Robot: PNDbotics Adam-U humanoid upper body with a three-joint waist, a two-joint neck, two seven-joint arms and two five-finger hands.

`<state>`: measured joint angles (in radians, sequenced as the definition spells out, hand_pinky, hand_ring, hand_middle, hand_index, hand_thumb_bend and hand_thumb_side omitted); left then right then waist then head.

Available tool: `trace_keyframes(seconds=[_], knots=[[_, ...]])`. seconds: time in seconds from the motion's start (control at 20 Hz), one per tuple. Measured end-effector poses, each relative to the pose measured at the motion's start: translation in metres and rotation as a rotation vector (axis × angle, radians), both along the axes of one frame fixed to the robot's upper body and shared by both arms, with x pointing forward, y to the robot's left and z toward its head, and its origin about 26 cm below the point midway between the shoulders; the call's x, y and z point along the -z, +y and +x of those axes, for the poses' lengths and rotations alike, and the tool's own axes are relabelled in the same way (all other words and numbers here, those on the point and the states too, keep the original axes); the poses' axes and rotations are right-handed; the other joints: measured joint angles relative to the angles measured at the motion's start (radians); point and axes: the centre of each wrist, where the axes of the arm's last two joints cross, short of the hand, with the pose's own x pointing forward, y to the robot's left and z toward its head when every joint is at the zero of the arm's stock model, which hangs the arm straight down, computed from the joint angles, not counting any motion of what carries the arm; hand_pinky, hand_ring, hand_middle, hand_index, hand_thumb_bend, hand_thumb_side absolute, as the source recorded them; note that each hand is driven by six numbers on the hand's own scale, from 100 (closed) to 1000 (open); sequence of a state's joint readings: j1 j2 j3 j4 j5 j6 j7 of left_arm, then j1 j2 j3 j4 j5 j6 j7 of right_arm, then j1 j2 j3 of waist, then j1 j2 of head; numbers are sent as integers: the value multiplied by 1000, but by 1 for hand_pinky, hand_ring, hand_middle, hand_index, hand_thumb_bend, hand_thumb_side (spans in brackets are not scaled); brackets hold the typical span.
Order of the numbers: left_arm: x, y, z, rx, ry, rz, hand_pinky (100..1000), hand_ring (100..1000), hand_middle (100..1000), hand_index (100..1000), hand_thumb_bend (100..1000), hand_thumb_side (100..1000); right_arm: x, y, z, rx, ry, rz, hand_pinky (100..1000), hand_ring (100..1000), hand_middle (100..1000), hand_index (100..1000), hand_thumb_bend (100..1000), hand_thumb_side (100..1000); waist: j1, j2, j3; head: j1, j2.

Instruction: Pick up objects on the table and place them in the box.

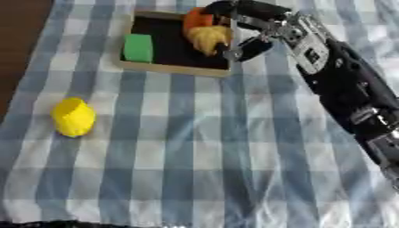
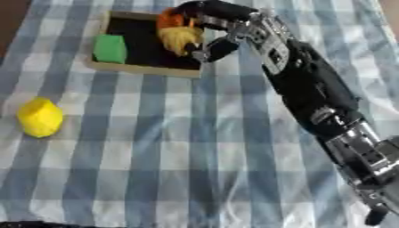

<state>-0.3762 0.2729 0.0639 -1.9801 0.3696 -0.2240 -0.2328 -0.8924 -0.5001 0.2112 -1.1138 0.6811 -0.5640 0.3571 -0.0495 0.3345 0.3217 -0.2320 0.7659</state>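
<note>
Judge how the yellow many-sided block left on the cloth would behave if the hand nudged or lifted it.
The yellow many-sided block has flat faces, so a nudge would probably slide it. It lies on a soft checked cloth, which may slow it. Its flat, angled faces could slip between fingers; the right hand, now at the box, would likely need to wrap around it.

Blue-white checked cloth [image 1: 195,156], yellow many-sided block, green block [image 1: 139,47], yellow-orange obj. [image 1: 209,36], black-lined box [image 1: 175,69].

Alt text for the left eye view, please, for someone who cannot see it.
The robot's right hand reaches over a shallow box on a blue checked cloth, fingers open beside a yellow object. A green block lies inside; a yellow many-sided block remains outside.
</note>
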Motion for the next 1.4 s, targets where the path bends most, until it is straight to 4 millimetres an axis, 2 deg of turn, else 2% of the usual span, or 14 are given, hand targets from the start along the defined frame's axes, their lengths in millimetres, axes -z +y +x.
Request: trace_keyframes(seconds=[0.2, 0.8, 1.05, 1.4], knots=[[0, 0, 0, 0, 1, 0, 737, 854, 690, 813, 100, 595, -4, 1, -3, -6, -18, -17, 1000, 1000, 843, 1000, 100, 218, 0, 0, -1, 1, 0], [0, 0, 0, 0, 1, 0, 736, 851, 684, 813, 100, 596, -10, 4, -5, -65, 60, -25, 1000, 1000, 829, 1000, 100, 220, 0, 0, -4, 2, 0], [0, 0, 0, 0, 1, 0, 736, 850, 682, 812, 100, 595, -16, 3, -9, -75, 58, -7, 1000, 1000, 791, 1000, 100, 228, 0, 0, -7, 6, 0], [0, 0, 0, -3, 0, -4, 735, 850, 681, 812, 100, 594, -40, 0, -24, -101, -8, 73, 1000, 1000, 751, 1000, 100, 287, 0, -3, -16, 12, 0]])
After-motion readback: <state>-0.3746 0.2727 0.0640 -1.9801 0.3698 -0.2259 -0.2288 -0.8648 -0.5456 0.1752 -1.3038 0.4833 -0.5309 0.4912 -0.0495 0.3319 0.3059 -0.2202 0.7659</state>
